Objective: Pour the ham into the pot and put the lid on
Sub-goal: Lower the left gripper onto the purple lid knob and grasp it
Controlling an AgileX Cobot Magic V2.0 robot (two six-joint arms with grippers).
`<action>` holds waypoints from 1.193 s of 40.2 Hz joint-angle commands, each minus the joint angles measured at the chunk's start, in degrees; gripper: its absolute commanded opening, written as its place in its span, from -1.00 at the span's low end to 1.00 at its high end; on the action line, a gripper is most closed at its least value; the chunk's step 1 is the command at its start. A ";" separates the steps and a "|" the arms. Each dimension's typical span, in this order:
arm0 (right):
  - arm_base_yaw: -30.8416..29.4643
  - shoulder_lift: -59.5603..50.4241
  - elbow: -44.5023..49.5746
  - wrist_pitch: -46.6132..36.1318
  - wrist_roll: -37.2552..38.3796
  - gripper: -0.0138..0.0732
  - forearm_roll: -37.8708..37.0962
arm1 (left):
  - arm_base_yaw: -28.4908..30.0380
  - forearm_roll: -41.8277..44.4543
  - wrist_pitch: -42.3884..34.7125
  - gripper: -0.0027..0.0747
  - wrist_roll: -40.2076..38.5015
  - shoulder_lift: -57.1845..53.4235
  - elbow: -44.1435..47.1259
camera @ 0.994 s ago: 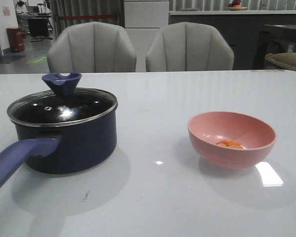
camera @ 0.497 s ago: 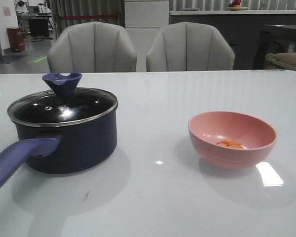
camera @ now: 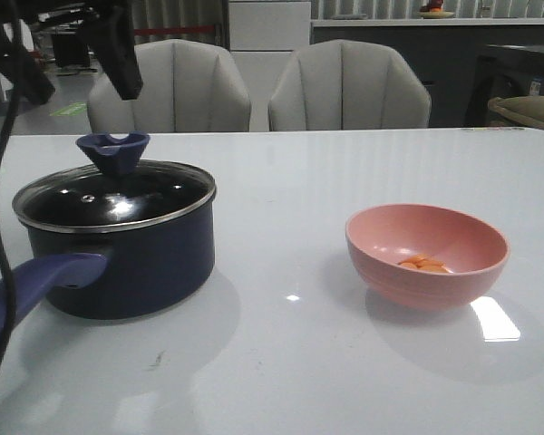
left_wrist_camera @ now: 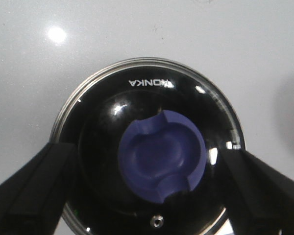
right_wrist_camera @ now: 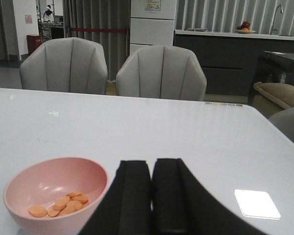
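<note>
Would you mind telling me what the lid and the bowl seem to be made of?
Lid: dark glass in a silvery metal rim, by the sharp glints; its blue knob looks matte, maybe silicone or plastic. Bowl: pink with a soft sheen, probably plastic or melamine.

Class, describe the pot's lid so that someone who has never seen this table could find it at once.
On the white table, look left to the dark navy saucepan with the long purple-blue handle. The round dark glass lid sits on it, silver-rimmed; unlike the open pink bowl to the right, it carries a blue notched knob.
</note>
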 commanded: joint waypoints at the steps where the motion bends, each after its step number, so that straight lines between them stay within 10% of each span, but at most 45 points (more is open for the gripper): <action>1: -0.32 -1.14 -0.28 -4.42 -0.12 -0.34 -0.64 | -1.74 0.50 0.29 0.63 -2.29 0.50 -5.03; 35: -0.32 -1.14 -0.28 -4.42 -0.12 -0.34 -0.64 | -3.75 4.50 7.97 0.62 -9.55 9.69 -10.01; 48: -0.32 -1.14 -0.28 -4.42 -0.12 -0.34 -0.64 | -3.75 4.50 7.74 -0.09 -9.55 9.69 -10.01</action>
